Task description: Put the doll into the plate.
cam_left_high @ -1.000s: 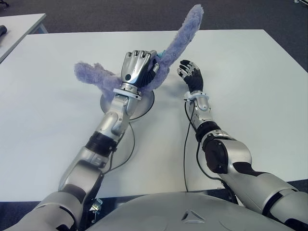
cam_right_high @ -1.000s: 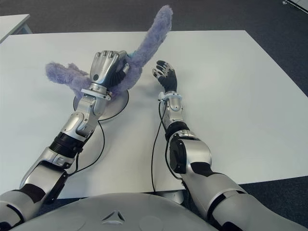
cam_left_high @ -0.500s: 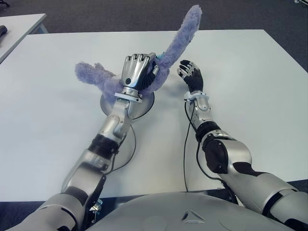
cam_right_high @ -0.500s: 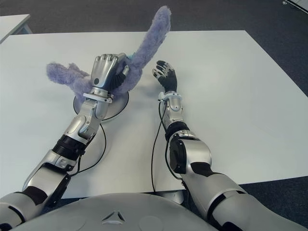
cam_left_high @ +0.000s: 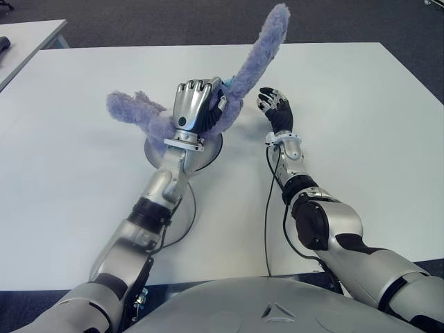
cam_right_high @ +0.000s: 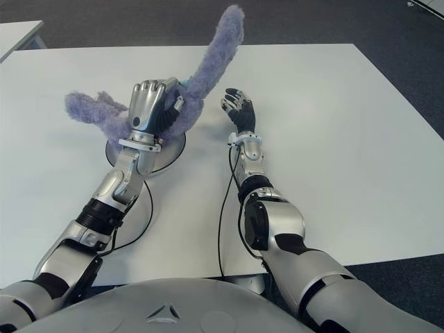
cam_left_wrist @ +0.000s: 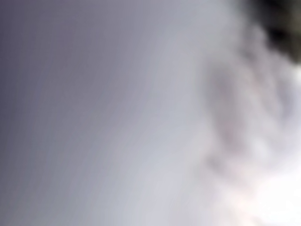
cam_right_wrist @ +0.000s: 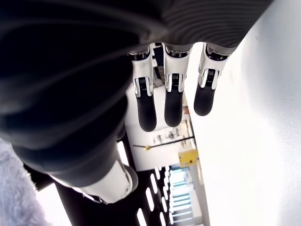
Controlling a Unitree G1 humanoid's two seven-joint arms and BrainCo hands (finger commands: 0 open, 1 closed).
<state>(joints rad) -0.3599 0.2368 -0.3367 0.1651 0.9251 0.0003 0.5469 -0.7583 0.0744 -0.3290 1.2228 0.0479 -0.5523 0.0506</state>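
Still, your left hand (cam_left_high: 193, 105) is clenched around the purple doll (cam_left_high: 239, 69) right over the plate (cam_left_high: 205, 154), so letting go now could leave its long limbs draped onto the table (cam_left_high: 361, 104); both eye views and the right wrist view show the idle right hand's (cam_left_high: 275, 109) fingers (cam_right_wrist: 173, 94) relaxed, holding nothing.

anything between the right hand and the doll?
No, just bare table, in both eye views. The right hand, open, shows just right of the doll; the left hand grips the doll above the plate.
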